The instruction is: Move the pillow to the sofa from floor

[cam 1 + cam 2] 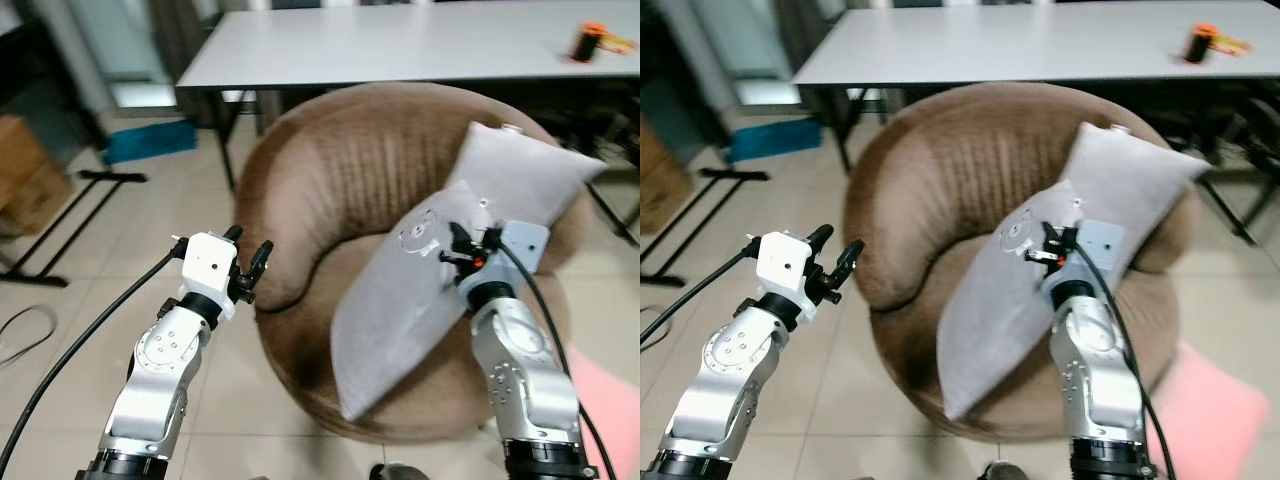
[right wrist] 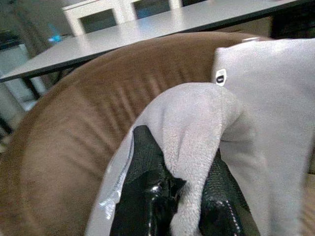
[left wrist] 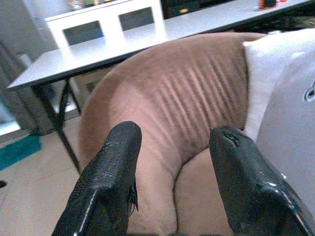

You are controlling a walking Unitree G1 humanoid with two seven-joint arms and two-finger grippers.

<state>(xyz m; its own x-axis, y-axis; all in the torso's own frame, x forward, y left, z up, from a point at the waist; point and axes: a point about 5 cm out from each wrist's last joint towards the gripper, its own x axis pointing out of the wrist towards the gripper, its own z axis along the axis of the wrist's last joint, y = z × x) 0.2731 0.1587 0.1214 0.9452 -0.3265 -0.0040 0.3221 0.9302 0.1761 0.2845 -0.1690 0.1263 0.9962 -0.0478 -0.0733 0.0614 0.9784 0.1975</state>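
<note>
while the right jaws (image 2: 172, 196) pinch a fold of the grey pillow (image 1: 400, 330), which leans over the brown sofa (image 1: 330, 180) seat against a second pillow (image 1: 525, 175), the task looks to be at its last step, the set-down. next i'd judge the arm must ease lower until the pillow lies on the seat, then let go. left jaws (image 1: 250, 262) hover open and empty beside the sofa's arm; behind stands a white surface (image 1: 400, 45) bearing an orange thing (image 1: 592, 42), nothing blocking.
</note>
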